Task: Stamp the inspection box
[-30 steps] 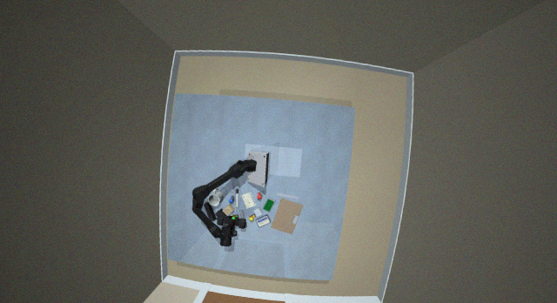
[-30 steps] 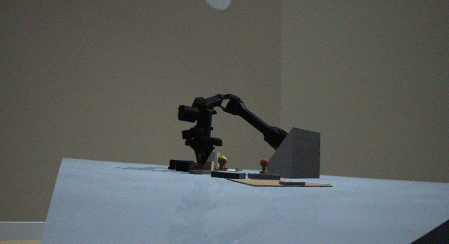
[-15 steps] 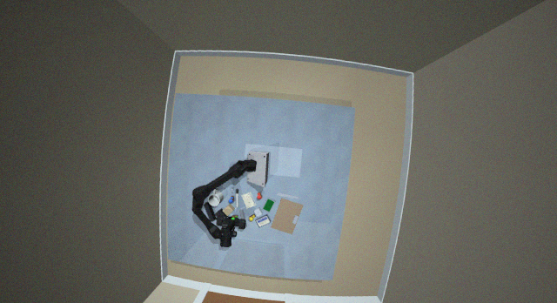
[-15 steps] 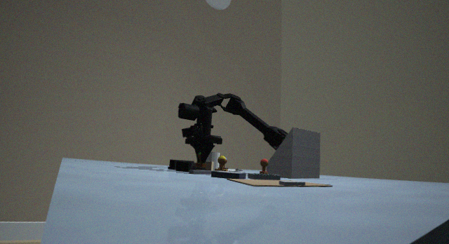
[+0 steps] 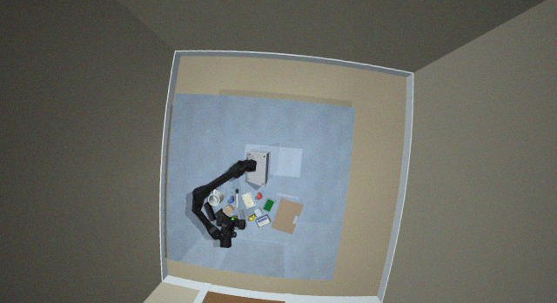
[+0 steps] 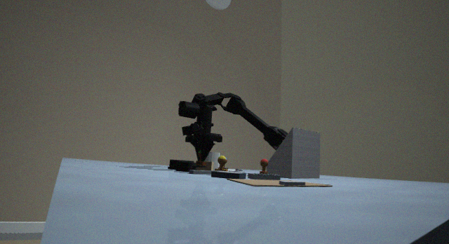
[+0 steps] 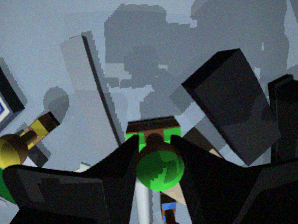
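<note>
Wrist view: tool pinching green-knobbed stamp.
Stamp sits between the fingertips, knob up; black block near, apart from it. Top view: tool toward the surface's lower-left corner.

Arm: matte black throughout, slender links, thicker rounded joint housings. Forearm end: narrow link with see-through gap beside swollen elbow housing, exterior view. Wrist section: stacked dark blocks, several stubby cylinder-like or boxy protrusions at sides. Gripper: also black; two fingers, broad and angular at rear, tapering to narrow tips. Finger faces: flat, faceted, slightly greyer where light catches. Fine surface detail: too dark to resolve.
</note>
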You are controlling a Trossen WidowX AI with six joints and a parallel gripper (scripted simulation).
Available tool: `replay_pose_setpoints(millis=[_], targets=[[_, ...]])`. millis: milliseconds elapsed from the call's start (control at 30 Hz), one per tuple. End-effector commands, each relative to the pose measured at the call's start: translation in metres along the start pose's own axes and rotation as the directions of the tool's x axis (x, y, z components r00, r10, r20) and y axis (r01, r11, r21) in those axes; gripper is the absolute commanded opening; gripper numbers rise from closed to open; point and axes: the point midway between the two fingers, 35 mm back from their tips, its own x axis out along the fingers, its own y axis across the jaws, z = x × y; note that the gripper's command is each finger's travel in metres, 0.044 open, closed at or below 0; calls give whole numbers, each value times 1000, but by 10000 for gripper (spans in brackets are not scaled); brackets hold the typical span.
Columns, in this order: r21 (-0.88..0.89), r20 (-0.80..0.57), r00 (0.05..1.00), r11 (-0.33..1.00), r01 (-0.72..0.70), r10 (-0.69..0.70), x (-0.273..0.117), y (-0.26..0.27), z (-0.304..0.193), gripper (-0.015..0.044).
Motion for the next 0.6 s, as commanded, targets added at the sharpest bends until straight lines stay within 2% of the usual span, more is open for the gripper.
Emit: replay_pose_setpoints(millis=[0, 567], targets=[[7, 2, 1000, 1000, -1, 1, -3, 0, 1, 0], [6, 2, 1000, 1000, -1, 1, -11, 0, 1, 0]])
